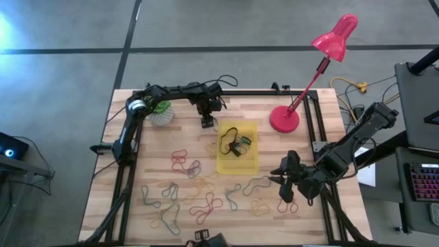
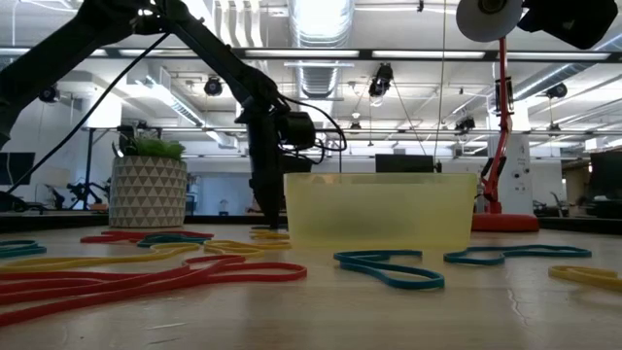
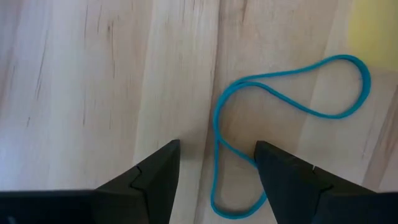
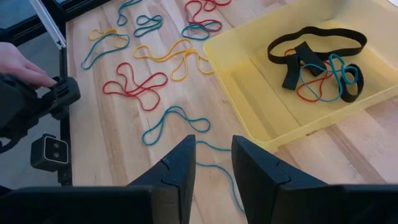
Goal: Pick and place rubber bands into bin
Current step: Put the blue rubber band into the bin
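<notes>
Jaws of the left gripper [image 3: 217, 165] are spread wide just above the tabletop, close beside the far left corner of the shallow translucent yellow rectangular plastic bin [image 1: 248, 163]. A thin blue rubber loop [image 3: 292, 106] lies flat between and ahead of these fingers, its long axis running away toward the bin. This arm is judged better placed for it. Black, red and blue bands [image 4: 317, 62] are seen inside the bin. Right of the bin, the right gripper [image 4: 213, 165] is held partly open, nothing pinched, over another blue band [image 4: 174, 123].
</notes>
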Motion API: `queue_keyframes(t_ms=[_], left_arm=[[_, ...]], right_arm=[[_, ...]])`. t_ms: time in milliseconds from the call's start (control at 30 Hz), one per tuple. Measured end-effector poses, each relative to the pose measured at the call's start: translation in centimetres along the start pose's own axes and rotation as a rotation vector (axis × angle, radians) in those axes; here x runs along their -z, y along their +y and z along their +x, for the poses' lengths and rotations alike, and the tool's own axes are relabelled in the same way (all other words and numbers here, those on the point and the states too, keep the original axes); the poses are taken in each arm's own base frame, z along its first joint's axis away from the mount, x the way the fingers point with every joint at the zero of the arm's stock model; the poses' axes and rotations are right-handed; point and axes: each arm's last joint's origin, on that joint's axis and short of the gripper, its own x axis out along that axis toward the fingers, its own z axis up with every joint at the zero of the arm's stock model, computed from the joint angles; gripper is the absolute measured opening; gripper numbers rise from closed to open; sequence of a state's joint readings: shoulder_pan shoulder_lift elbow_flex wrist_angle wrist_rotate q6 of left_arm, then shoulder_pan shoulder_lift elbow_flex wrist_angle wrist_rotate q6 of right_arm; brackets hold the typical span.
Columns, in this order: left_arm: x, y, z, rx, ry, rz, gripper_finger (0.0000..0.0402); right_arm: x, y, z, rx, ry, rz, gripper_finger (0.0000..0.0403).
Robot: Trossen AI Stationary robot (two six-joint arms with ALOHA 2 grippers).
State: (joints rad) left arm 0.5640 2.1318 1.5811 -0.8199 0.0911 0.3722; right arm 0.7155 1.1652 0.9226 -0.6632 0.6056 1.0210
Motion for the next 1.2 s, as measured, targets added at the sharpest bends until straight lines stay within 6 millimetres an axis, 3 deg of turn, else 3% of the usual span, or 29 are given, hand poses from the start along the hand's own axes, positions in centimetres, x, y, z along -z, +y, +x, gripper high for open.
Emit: queue_keyframes(t_ms=[567,700,967,1200], left_arm=[[-0.5,-1.0,0.2,0.065,-0.027,0.049,0.019],[-0.3,-1.0,0.4,0.024,-0.001,0.026,0.0148],[0.1,-1.2,0.7,0.022,0.02,0.0,0.0013],[0.2,-1.2,0.5,0.009,0.024,-0.003,0.0001]], right_arm=[[0.0,-0.1,0.0,0.018,-0.02,0.016,0.009],[0.0,-0.1,0.0,0.018,-0.02,0.019,0.0085],[0.0,-0.1,0.0,0.017,-0.02,0.024,0.0085],[0.0,-0.1,0.0,0.016,-0.021,0.025,0.0081]])
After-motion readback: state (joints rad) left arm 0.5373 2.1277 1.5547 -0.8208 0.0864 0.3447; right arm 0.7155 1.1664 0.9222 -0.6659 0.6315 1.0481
